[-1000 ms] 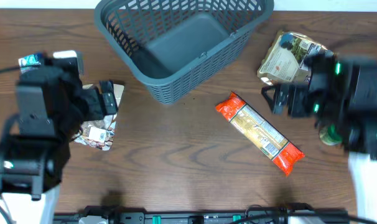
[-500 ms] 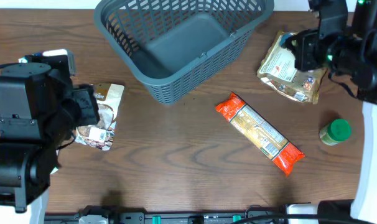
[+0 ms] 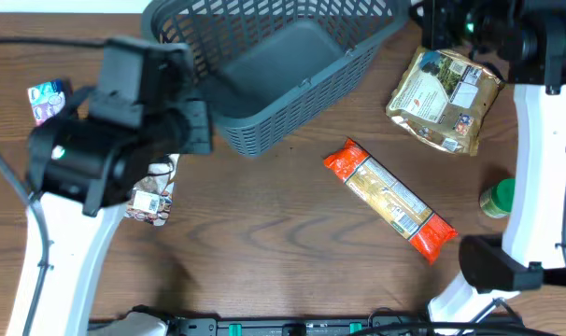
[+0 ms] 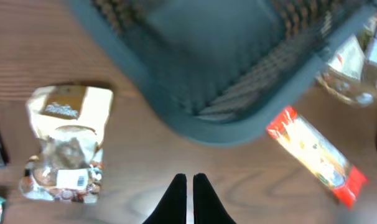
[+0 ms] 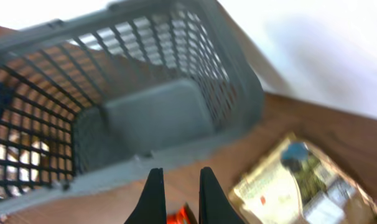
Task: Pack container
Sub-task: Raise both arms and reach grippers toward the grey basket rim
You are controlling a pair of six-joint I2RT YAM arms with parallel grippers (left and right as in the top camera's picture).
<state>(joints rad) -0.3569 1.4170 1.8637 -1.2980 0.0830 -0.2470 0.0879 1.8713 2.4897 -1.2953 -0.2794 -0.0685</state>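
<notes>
1. The left gripper [image 4: 189, 180] has its two dark fingers pressed together with barely a slit between them. They hold nothing and hang over bare wood just in front of the container's near corner.
2. The right gripper [image 5: 180, 171] has its fingers drawn in close with only a narrow gap. Nothing is between them, and they point at the container's right-hand rim from the far right corner of the table.
3. Nearest the front edge, right of centre, a long packet [image 3: 390, 201] lies diagonally. It is clear film over pale contents, with crimped red ends.
4. By the right edge stands a small green-lidded jar [image 3: 496, 198], partly hidden behind the right arm.
5. On the left side lies a crumpled tan and white pouch [image 4: 67, 143] with a barcode label. From above, the left arm covers most of it.
6. Nearer the left edge sits a small blue and white packet [image 3: 45, 98].
7. The container [image 3: 264, 131] stands at the far edge, around the middle, turned at an angle. It is dark grey plastic with lattice walls, a thick rim and a solid floor. Nothing lies inside.
8. To its right, near the far right corner, a glossy tan bag [image 3: 444, 98] with a green picture lies flat, apart from the container.
</notes>
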